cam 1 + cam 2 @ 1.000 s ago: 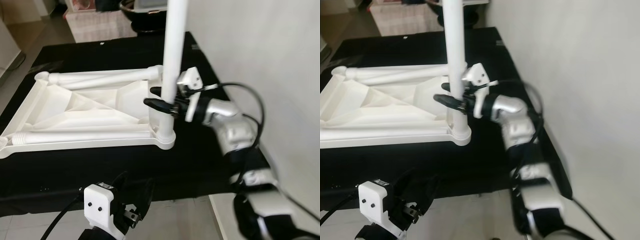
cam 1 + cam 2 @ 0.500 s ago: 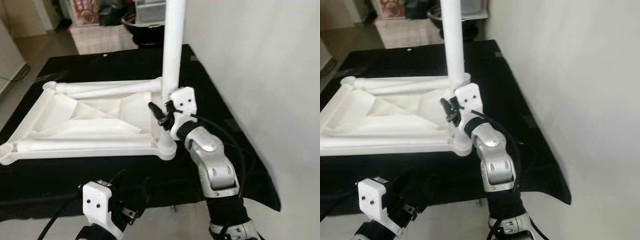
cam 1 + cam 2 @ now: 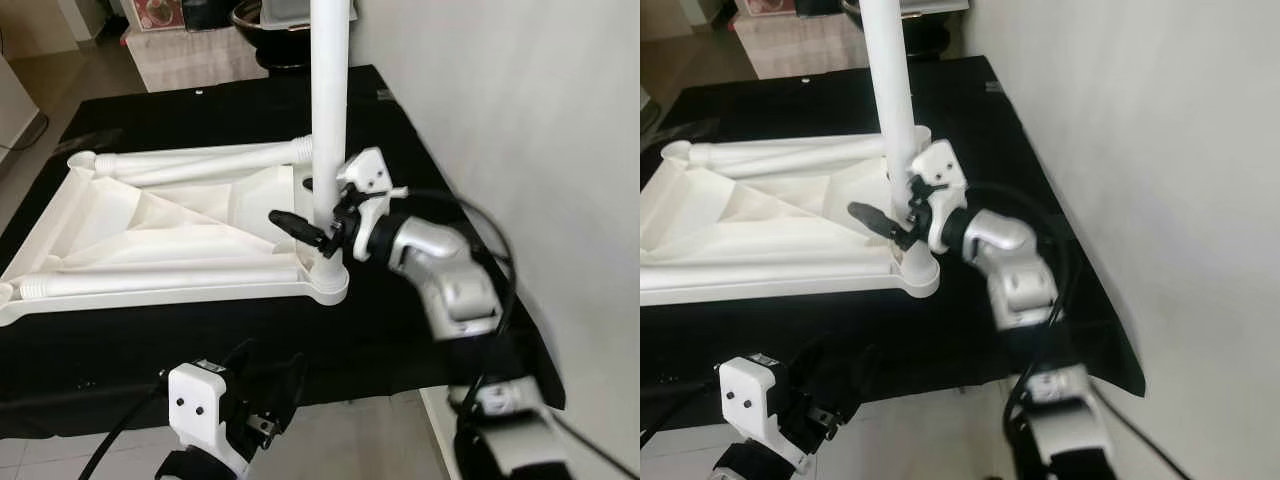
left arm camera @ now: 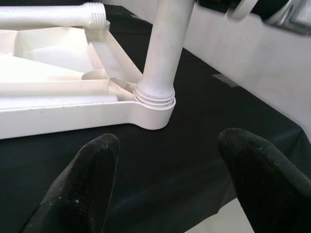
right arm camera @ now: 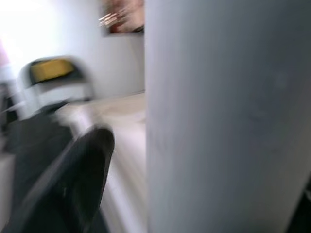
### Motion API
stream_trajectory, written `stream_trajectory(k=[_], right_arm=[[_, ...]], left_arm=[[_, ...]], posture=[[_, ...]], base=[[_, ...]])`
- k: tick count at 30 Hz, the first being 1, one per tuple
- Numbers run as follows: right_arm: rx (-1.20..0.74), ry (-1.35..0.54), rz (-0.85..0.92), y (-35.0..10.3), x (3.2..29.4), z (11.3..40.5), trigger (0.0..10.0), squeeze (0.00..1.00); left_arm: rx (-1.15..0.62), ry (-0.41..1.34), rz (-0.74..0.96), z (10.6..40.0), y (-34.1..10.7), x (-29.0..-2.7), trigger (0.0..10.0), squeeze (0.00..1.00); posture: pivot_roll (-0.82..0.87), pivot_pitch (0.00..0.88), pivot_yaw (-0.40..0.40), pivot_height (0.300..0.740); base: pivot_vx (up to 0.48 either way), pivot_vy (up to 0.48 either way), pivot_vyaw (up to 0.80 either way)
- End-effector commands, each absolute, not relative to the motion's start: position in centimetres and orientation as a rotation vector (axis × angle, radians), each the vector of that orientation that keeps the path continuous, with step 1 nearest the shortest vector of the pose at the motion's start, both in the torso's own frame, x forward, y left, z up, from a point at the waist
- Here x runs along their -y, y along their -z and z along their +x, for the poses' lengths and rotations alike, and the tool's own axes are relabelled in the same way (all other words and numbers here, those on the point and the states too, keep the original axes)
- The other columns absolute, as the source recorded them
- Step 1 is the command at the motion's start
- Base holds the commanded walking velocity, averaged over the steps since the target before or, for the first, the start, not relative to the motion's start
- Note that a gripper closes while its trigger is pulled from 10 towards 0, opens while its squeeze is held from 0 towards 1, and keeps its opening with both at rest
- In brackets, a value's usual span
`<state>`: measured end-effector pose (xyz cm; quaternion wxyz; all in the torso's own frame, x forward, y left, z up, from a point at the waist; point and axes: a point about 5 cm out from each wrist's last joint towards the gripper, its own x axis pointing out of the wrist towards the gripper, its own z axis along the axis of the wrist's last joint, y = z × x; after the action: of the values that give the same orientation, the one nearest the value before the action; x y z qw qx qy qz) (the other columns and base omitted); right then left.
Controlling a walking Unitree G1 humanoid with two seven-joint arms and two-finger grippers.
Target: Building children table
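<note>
Right gripper (image 3: 318, 228) at upright white leg (image 3: 329, 120) above corner socket of upturned tabletop (image 3: 150, 240); fingers around leg, grip open. Left gripper (image 4: 167, 184) spread wide, empty, hanging low.

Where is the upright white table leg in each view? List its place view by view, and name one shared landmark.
Left eye view: upright table leg, centre, rising out of the top edge.
Right eye view: left of centre, rising out of the top edge.
Left wrist view: upper middle, screwed into its socket.
Right wrist view: blurred, close, across the right side.
Shared landmark: the round corner socket of the upturned white tabletop.
</note>
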<state>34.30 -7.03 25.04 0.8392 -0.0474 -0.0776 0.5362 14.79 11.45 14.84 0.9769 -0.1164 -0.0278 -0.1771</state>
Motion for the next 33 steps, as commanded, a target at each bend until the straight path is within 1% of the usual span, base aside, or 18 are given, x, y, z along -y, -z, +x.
stream_trajectory(k=[1, 2, 4, 5, 6, 9, 12, 13, 15, 16, 21, 22, 25, 26, 27, 31, 32, 33], right_arm=[[0.203, -1.291, -0.092, -25.9, 6.1, 34.0, 10.0, 0.0], [0.192, -1.359, -0.118, -26.1, 6.0, 34.1, 10.0, 0.0], [0.192, -1.359, -0.118, -26.1, 6.0, 34.1, 10.0, 0.0], [0.183, -1.407, -0.138, -26.1, 6.1, 34.2, 10.0, 0.0], [0.183, -1.407, -0.138, -26.1, 6.1, 34.2, 10.0, 0.0], [0.139, -1.593, -0.154, -26.7, 6.1, 34.8, 10.0, 0.0], [0.118, -1.622, -0.152, -26.8, 6.0, 35.3, 10.0, 0.0], [0.111, -1.63, -0.151, -26.7, 5.9, 35.5, 5.4, 0.0], [0.107, -1.637, -0.15, -26.7, 5.9, 35.6, 5.4, 0.0], [0.101, -1.649, -0.143, -26.6, 5.9, 35.7, 0.0, 0.0], [0.103, -1.673, -0.122, -26.7, 6.1, 35.8, 0.0, 0.0], [0.113, -1.628, -0.118, -26.7, 6.6, 36.0, 0.0, 0.0], [0.118, -1.605, -0.119, -26.7, 6.9, 36.1, 0.0, 0.0], [0.127, -1.559, -0.121, -26.7, 7.3, 36.4, 0.0, 0.0], [0.136, -1.434, -0.128, -26.1, 8.9, 36.6, 0.0, 0.0], [0.135, -1.388, -0.131, -25.8, 9.4, 36.6, 0.0, 0.0], [0.075, -1.279, -0.108, -24.3, 9.8, 36.0, 0.0, 0.0], [0.075, -1.279, -0.108, -24.3, 9.8, 36.0, 0.0, 0.0]], left_arm=[[0.057, 0.36, -0.236, 14.4, -15.1, -11.3, 10.0, 0.0], [0.055, 0.36, -0.235, 14.3, -15.1, -11.3, 10.0, 0.0], [0.055, 0.36, -0.235, 14.3, -15.1, -11.3, 10.0, 0.0], [0.054, 0.36, -0.235, 14.2, -15.1, -11.3, 10.0, 0.0], [0.054, 0.36, -0.235, 14.2, -15.1, -11.3, 10.0, 0.0], [0.047, 0.36, -0.233, 13.9, -15.2, -11.3, 10.0, 0.0], [0.045, 0.36, -0.232, 13.7, -15.3, -11.3, 10.0, 0.0], [0.044, 0.36, -0.232, 13.6, -15.3, -11.3, 10.0, 0.0], [0.043, 0.36, -0.232, 13.6, -15.3, -11.2, 10.0, 0.0], [0.042, 0.36, -0.232, 13.5, -15.3, -11.2, 10.0, 0.0], [0.039, 0.358, -0.231, 13.5, -15.3, -11.2, 10.0, 0.0], [0.038, 0.357, -0.231, 13.5, -15.2, -11.3, 10.0, 0.0], [0.038, 0.357, -0.232, 13.5, -15.2, -11.3, 10.0, 0.0], [0.037, 0.357, -0.232, 13.5, -15.2, -11.3, 10.0, 0.0], [0.036, 0.359, -0.234, 13.6, -15.1, -11.3, 10.0, 0.0], [0.036, 0.359, -0.235, 13.6, -15.1, -11.3, 10.0, 0.0], [0.036, 0.36, -0.235, 13.7, -15.0, -11.3, 10.0, 0.0], [0.036, 0.36, -0.235, 13.7, -15.0, -11.3, 10.0, 0.0]], posture=[[0.1, 0.173, 0.025, 0.74], [0.11, 0.18, 0.027, 0.74], [0.11, 0.18, 0.027, 0.74], [0.11, 0.18, 0.027, 0.74], [0.11, 0.18, 0.027, 0.74], [0.12, 0.195, 0.024, 0.74], [0.12, 0.198, 0.024, 0.74], [0.13, 0.2, 0.023, 0.74], [0.13, 0.201, 0.022, 0.74], [0.13, 0.202, 0.023, 0.74], [0.14, 0.202, 0.024, 0.74], [0.13, 0.193, 0.038, 0.74], [0.13, 0.193, 0.038, 0.74], [0.13, 0.184, 0.042, 0.74], [0.12, 0.183, 0.036, 0.74], [0.12, 0.183, 0.036, 0.74], [0.11, 0.176, 0.023, 0.74], [0.11, 0.176, 0.023, 0.74]], base=[[0.0, 0.0, 0.0], [0.0, 0.0, 0.0], [0.0, 0.0, 0.0], [0.0, 0.0, 0.0], [0.0, 0.0, 0.0], [0.0, 0.0, 0.0], [0.0, 0.0, 0.0], [0.0, 0.0, 0.0], [0.0, 0.0, 0.0], [0.0, 0.0, 0.0], [0.0, 0.0, 0.0], [0.0, 0.0, 0.0], [0.0, 0.0, 0.0], [0.0, 0.0, 0.0], [0.0, 0.0, 0.0], [0.0, 0.0, 0.0], [0.0, 0.0, 0.0], [0.0, 0.0, 0.0]])
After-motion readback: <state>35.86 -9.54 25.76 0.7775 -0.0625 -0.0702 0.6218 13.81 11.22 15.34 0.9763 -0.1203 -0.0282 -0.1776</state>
